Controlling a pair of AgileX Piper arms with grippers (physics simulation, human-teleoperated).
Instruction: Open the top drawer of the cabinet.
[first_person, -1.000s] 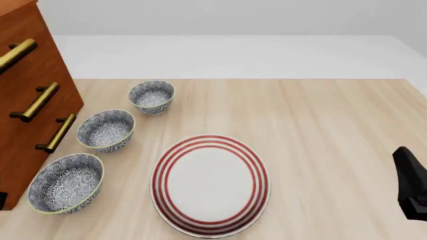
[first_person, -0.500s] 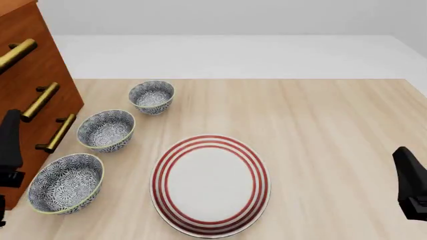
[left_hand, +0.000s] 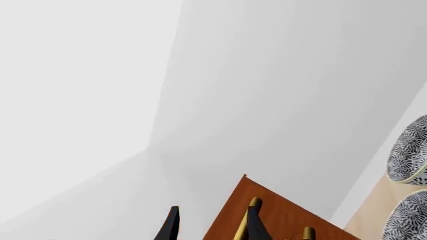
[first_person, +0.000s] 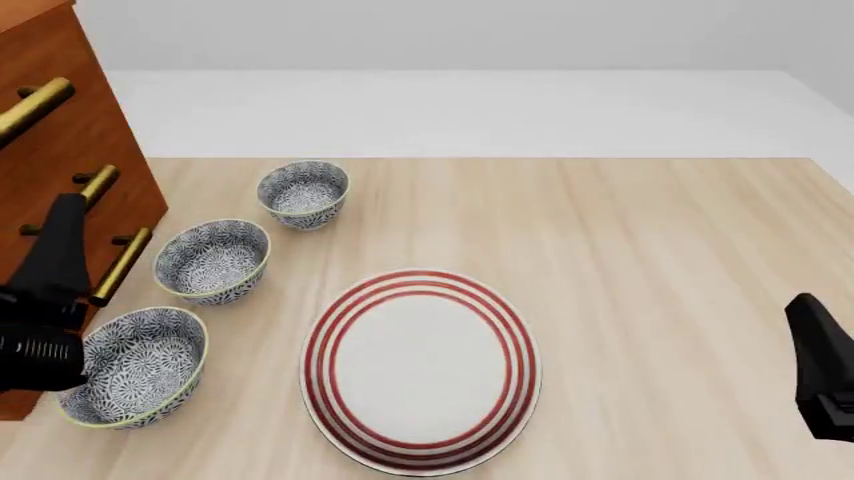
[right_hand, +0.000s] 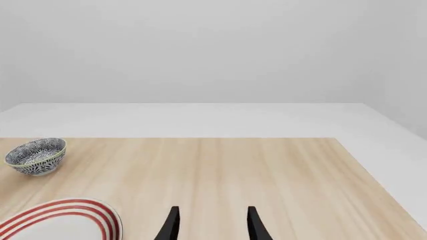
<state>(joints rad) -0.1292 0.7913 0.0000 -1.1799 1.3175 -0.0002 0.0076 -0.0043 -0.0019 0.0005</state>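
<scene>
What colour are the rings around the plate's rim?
Red rings on the white plate, clearest in the front view.

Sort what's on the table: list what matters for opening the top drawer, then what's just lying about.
For the job:
cabinet
top drawer
left gripper

Lying about:
three patterned bowls
red-striped plate
right gripper, idle
</scene>
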